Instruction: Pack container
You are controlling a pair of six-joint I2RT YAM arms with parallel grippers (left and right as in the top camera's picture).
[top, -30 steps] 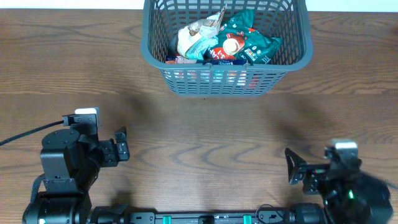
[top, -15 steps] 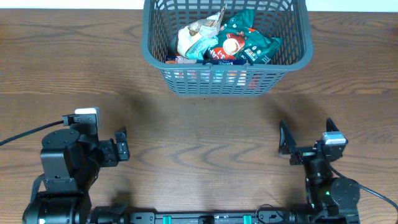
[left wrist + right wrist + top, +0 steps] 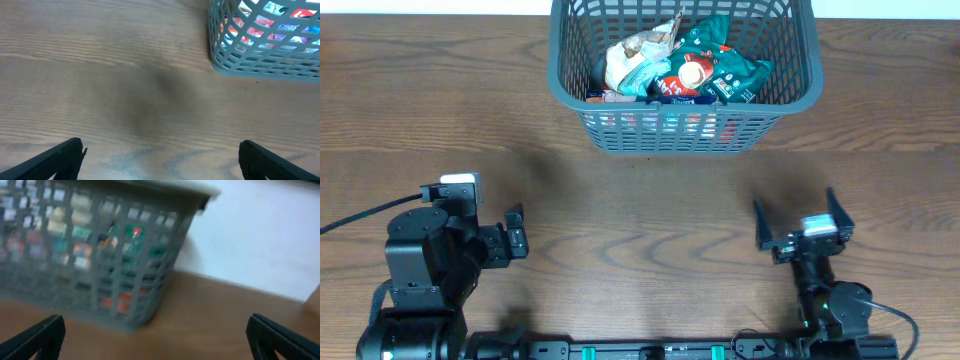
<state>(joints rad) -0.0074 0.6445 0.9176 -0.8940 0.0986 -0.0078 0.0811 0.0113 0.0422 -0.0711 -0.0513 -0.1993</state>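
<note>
1. Overhead. The container (image 3: 558, 70) sits at the far edge of the table (image 3: 640, 200), between my two arms and well apart from both. It holds a heap of snack packets (image 3: 680, 65), teal, red and white, piled toward the middle.
2. Overhead, left side. My left gripper (image 3: 516, 230) is near the front edge, fingers pointing toward the middle of the table. The container lies ahead of it and off to its right. The jaw gap is hard to read from this angle.
3. Overhead, right side. My right gripper (image 3: 794, 198) is near the front edge, fingers spread wide and pointing at the far side. Nothing is between them. The container lies ahead and slightly to its left.
4. Left wrist. My left gripper (image 3: 161, 144) is wide: one fingertip shows in each bottom corner, bare wood between them. The corner of the container (image 3: 265, 60) fills the upper right, resting on the table, well apart from my fingers. Packets show through its lattice.
5. Right wrist. Picture blurred. My right gripper (image 3: 155, 321) is wide and empty, its tips at the bottom corners. The container (image 3: 100, 255) fills the upper left, apart from my fingers. Coloured packets show through the slots. A white wall (image 3: 250, 240) stands behind.
</note>
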